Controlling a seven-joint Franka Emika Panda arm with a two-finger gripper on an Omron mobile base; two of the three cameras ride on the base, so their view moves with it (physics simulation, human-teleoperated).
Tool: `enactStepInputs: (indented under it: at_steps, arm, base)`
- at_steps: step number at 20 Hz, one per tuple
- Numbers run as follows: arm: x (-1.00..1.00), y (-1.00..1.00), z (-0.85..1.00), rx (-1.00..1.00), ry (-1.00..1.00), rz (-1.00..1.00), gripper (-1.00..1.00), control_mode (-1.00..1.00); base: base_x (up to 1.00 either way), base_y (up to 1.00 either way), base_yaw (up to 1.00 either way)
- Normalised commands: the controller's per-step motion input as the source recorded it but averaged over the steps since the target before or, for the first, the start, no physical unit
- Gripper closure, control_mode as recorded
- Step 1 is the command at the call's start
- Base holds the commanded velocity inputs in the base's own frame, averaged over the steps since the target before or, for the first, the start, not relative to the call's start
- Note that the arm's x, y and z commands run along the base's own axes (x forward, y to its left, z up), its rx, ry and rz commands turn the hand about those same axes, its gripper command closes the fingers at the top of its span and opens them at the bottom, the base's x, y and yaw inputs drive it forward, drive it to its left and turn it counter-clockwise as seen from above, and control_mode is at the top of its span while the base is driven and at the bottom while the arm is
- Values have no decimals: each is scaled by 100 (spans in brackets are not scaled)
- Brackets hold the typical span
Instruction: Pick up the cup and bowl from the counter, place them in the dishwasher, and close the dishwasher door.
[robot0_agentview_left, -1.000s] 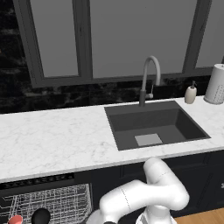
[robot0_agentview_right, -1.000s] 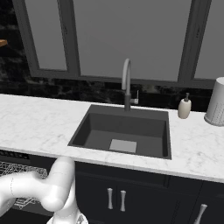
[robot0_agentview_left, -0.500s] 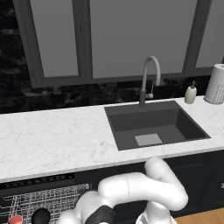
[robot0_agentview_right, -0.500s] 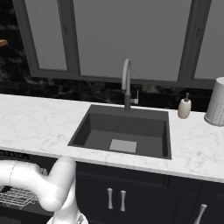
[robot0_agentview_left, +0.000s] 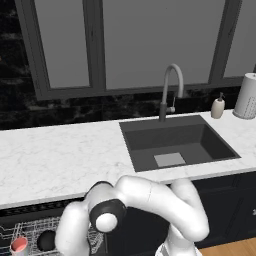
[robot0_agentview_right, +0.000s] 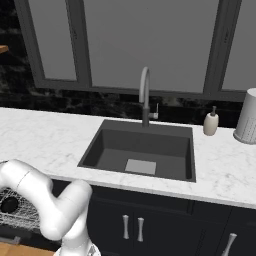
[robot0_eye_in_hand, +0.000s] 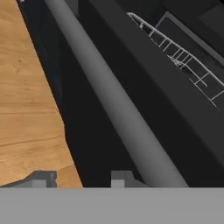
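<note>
White wire rack (robot0_agentview_left: 30, 232) inside the dishwasher (robot0_agentview_left: 45, 210) holds the cup (robot0_agentview_left: 19, 246) beside the bowl (robot0_agentview_left: 46, 241). Pincer (robot0_eye_in_hand: 78, 178) hovers spread just beside the grey bar handle (robot0_eye_in_hand: 113, 105) on the dishwasher door (robot0_eye_in_hand: 148, 83), above wooden floor (robot0_eye_in_hand: 26, 109).

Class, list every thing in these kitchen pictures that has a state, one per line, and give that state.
cup: upright in the dishwasher rack, red inside showing
bowl: in the rack beside the cup
dishwasher: open, rack in view
dishwasher door: not closed
door handle: just ahead of the hand
hand: fingertips apart, empty
faucet: no water running

Flat, even rendered light (soft, slightly blurred).
</note>
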Motion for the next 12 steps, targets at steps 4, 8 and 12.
enactStepInputs:
  at_steps: [4, 8, 12]
  arm:
    - [57, -57, 0, 8, -39, -15, -100, -100]
    - [64, -46, 0, 5, -43, -19, -100, -100]
    - [55, -40, 0, 5, -44, -26, -100, -100]
  base:
    - [0, 0, 0]
    - [0, 0, 0]
    - [0, 0, 0]
